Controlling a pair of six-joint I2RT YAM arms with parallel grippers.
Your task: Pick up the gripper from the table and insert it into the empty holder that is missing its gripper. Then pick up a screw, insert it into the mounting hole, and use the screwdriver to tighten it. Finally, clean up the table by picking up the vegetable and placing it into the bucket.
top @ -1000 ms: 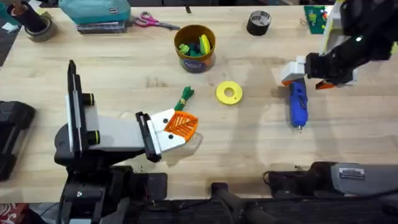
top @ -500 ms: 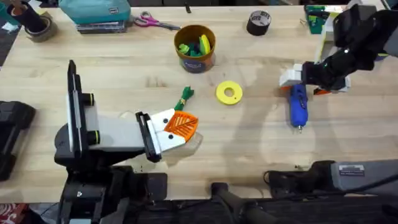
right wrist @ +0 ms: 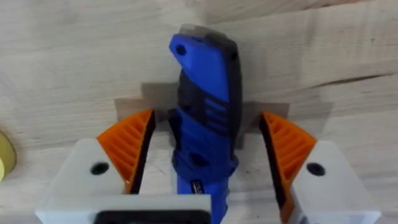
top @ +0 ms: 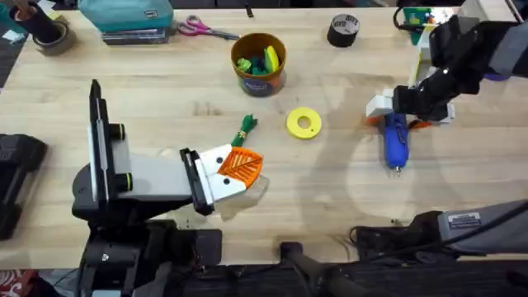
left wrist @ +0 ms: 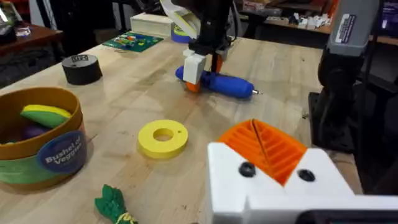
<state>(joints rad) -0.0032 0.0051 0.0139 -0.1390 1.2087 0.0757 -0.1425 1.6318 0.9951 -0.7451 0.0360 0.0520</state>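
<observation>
1. My left gripper (top: 235, 169) is sitting low at the table's left-centre. I can see one orange gripper (top: 241, 165) finger seated in its white holder (top: 216, 175); open or closed, I cannot tell.
2. The vegetable (top: 246, 128) is lying just beyond that jaw, apart from it, with the yellow ring (top: 304, 124) to its right. It is looking light and rubbery; I am judging a pinch across the stem best.
3. The bucket (top: 259, 63) is standing farther back, already holding toy pieces.
4. The screwdriver (top: 395, 140) is lying flat on the table, right of centre, tip toward my bases.
5. My right gripper (top: 404, 114) is hanging over its rear end, spread wide, orange pads (right wrist: 129, 146) on either side of the blue body, not touching.
6. Judgement: it is stiff, smooth plastic, fairly light and round, so likely to roll. I am favouring the ribbed black grip section, squeezed across the barrel.
</observation>
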